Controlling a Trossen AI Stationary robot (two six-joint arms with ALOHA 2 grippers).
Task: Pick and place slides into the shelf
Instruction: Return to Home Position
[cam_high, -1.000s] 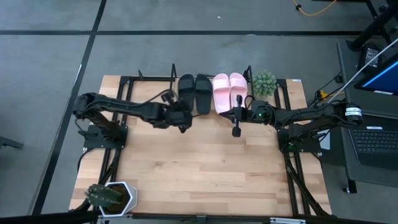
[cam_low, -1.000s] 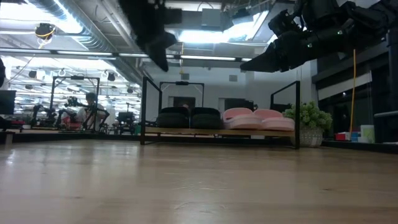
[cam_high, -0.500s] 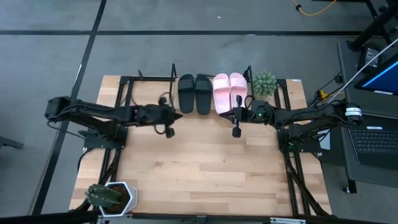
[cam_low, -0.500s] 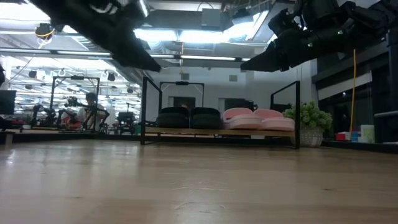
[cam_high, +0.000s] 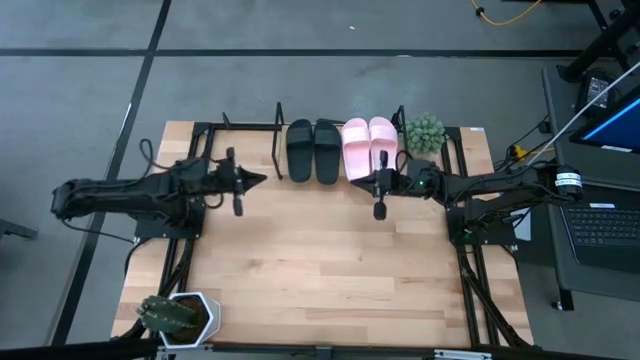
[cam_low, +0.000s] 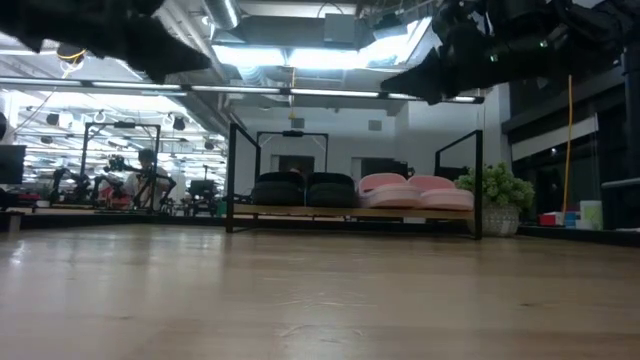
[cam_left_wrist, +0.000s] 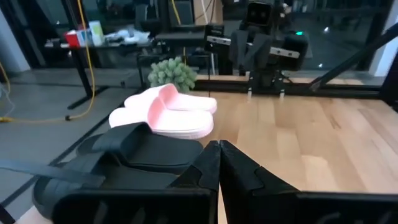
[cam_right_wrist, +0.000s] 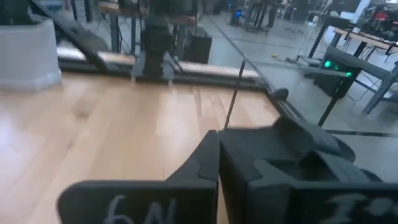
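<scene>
High view: four slides sat on the shelf.
We logged black pair beside pink pair; left tool and right tool both clenched empty above the tabletop.

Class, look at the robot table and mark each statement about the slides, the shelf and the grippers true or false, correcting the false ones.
1. Both black slides and both pink slides sit on the shelf. True.
2. The pink slides are nearer the left arm's side than the black slides. False: the black slides are on that side, the pink ones toward the right arm.
3. The left gripper holds a black slide. False: its fingers are shut on nothing, apart from the shelf.
4. A small green plant stands beside the shelf's pink end. True.
5. The right gripper is open. False: its fingers are shut together.
</scene>
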